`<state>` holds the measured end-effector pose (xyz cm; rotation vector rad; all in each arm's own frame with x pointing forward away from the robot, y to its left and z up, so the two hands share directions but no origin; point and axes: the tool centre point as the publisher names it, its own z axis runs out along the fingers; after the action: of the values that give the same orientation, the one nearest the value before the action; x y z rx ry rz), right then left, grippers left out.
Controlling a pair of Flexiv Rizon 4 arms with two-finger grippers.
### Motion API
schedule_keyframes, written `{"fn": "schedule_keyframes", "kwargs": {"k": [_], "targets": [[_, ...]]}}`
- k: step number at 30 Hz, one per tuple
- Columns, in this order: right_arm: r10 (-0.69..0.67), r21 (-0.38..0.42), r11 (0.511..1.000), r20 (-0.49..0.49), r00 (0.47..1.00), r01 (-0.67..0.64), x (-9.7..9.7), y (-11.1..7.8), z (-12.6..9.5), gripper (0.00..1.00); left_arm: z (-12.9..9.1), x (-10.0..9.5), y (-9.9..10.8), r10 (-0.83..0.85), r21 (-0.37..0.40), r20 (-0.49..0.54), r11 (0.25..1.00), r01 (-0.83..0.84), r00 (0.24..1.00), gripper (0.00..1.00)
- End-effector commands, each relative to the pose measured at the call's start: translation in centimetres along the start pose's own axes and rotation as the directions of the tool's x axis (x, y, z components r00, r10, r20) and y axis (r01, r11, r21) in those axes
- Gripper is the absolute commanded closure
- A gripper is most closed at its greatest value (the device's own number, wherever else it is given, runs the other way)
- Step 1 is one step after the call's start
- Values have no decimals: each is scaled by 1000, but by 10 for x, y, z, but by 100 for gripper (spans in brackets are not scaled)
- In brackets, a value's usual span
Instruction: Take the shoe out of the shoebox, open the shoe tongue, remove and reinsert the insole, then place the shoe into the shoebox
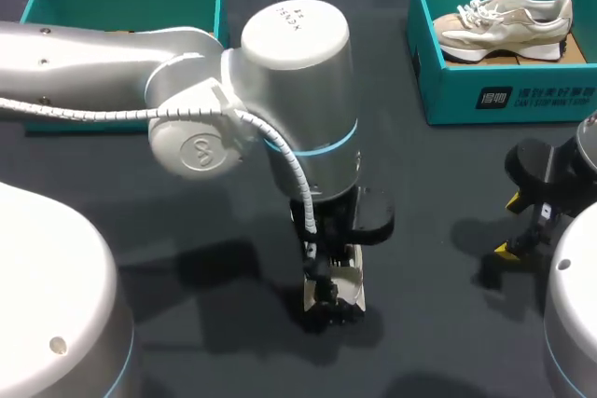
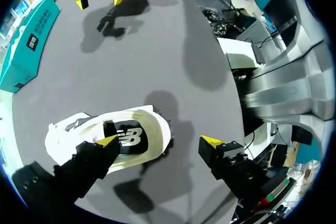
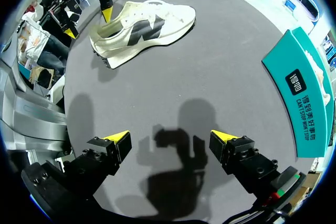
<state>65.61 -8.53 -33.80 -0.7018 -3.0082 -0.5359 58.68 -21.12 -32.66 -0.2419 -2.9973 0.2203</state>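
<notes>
The left jaws stand apart, clamped on nothing. One yellow fingertip (image 2: 107,141) hangs right over the opening of the white sneaker (image 2: 152,125), at the edge of its logo-printed insole (image 2: 131,137); the other fingertip (image 2: 212,141) hangs past the sneaker's heel, over bare tabletop (image 2: 173,51). The white sneaker sits sole-down on the tabletop, outside any box; its long axis seems to run along the line between the two fingertips, heel end between them, toe end beyond the first; so I judge that a grasp on the insole or heel collar calls for little more than a descent and a closing. The right jaws are likewise apart and empty, yellow fingertips (image 3: 118,137) well apart from the white sneaker; the left arm is plainly the nearer. Farther off from the white sneaker, on the right arm's side, a teal shoebox (image 1: 508,90) holds a beige sneaker (image 1: 504,25).
</notes>
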Motion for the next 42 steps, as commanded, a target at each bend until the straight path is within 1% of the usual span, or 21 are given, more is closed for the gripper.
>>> {"fn": "schedule_keyframes", "kwargs": {"k": [1,7,14,24,25,26,27,28,29,30,34,37,39,41,42], "targets": [[1,1,1000,2,1000,-1,1,0,0,0,17,8,-8,-21,-12,16,1000,21,1000,0],[1,1,1000,2,1000,-1,1,0,0,0,29,14,-11,-62,-22,47,998,63,997,0],[1,1,1000,2,1000,-1,1,0,0,0,43,11,-14,-93,-35,58,995,95,994,0],[1,1,1000,2,1000,-1,1,0,0,0,54,9,-15,-133,-62,79,989,138,988,0],[1,1,1000,2,1000,-1,1,0,0,0,55,9,-15,-136,-64,82,988,141,987,2],[1,1,1000,2,1000,-1,1,0,0,0,55,10,-15,-141,-69,87,987,148,986,11],[1,1,1000,2,1000,-1,1,0,0,0,55,10,-15,-144,-72,88,986,150,986,15],[1,1,1000,2,1000,-1,1,0,0,0,56,10,-15,-144,-72,88,986,151,986,16],[1,1,1000,2,1000,-1,1,0,0,0,56,11,-14,-145,-73,87,986,152,985,24],[1,1,1000,2,1000,-1,1,0,0,0,56,11,-13,-154,-80,92,984,162,984,29],[1,1,1000,2,1000,-1,1,0,0,0,56,15,-6,-163,-89,99,981,172,982,33],[1,1,1000,2,1000,-1,1,0,0,0,56,16,-1,-170,-94,101,979,180,980,30],[1,1,1000,2,1000,-1,1,0,0,0,56,16,2,-177,-93,101,978,187,979,33],[1,1,1000,2,1000,-1,1,0,0,0,56,15,4,-184,-90,101,977,193,978,47],[1,1,1000,2,1000,-1,1,0,0,0,56,15,5,-186,-89,100,977,195,978,51]]}}
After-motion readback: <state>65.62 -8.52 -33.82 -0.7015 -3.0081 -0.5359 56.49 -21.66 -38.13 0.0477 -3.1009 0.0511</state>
